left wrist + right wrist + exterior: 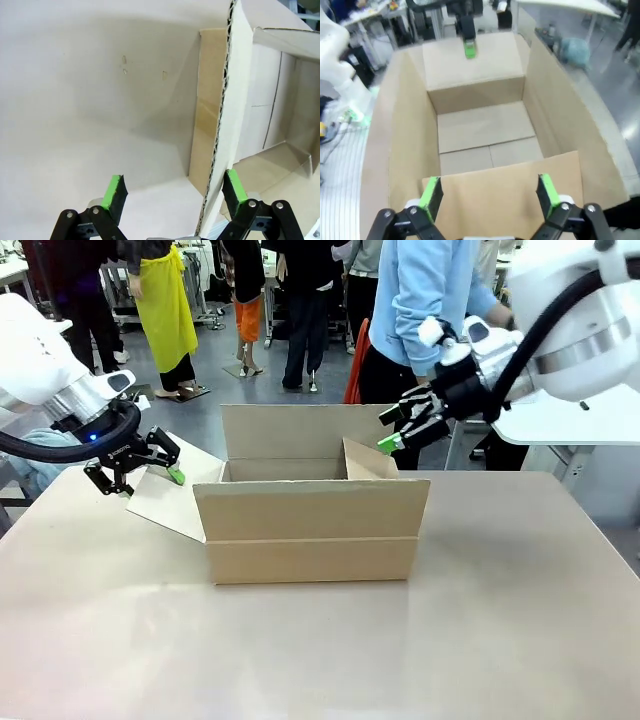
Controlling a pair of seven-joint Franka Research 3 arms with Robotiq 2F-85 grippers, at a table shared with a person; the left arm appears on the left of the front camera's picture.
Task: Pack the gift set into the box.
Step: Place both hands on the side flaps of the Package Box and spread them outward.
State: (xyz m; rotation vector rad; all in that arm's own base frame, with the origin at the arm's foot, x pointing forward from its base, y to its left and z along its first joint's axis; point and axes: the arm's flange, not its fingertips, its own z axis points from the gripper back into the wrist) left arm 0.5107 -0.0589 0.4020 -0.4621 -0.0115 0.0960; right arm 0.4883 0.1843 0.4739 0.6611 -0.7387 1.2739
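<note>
The box [310, 530] sits mid-table [500, 620], a shallow brown corrugated carton with its top open. Its far flap [290, 430] stands upright. A crease runs level across the near face. The left flap [165, 502] slopes outward and down toward the tabletop. The right flap [370, 460] stands up and tilts inward over the opening.

The left gripper [135, 475] hangs at the left flap's outer edge, jaws spread wide. In the left wrist view the flap's fluted cut edge [220, 125] rises between the fingers [114, 192], close against one green pad; whether it touches, I cannot tell. Nothing is clamped.

The right gripper [388, 430] hovers at the top of the right flap, also wide open. In the right wrist view its pads [431, 192] stand apart at either side of the flat cardboard panel [495, 200], gripping nothing. Beyond it the box floor [487, 137] is matte cardboard, with two bottom panels meeting at a straight seam.

The table is smooth and beige. A person in a light blue top [425, 300] stands at the far side.
</note>
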